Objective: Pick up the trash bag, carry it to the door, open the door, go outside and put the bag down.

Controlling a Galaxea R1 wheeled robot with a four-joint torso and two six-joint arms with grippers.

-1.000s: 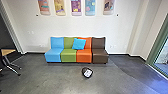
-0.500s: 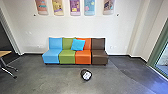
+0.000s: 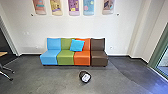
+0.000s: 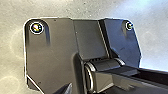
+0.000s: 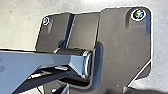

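Inside an office building, what appears to be the trash bag (image 3: 85, 78), a white patch in a dark rounded form, is lying on the gray floor (image 3: 50, 80) in the head view, in front of a row of seats and apart from them. The blue seat (image 3: 50, 56), green seat (image 3: 65, 58), orange seat (image 3: 82, 58) and brown seat (image 3: 98, 56) are standing side by side, with a bright blue pillow (image 3: 77, 45) leaning across the backs of the green and orange ones. Colorful panels (image 3: 73, 6) are hanging on the white wall (image 3: 75, 25) above. Green-framed glass (image 3: 163, 56) is rising at the right, while a tan tabletop (image 3: 3, 53) is edging in at the left. The wrist views are showing the robot's own dark plates (image 4: 50, 50) (image 5: 125, 50) over pale floor. Whether the left gripper or the right gripper is spreading, pressing together or pinching anything cannot be told.
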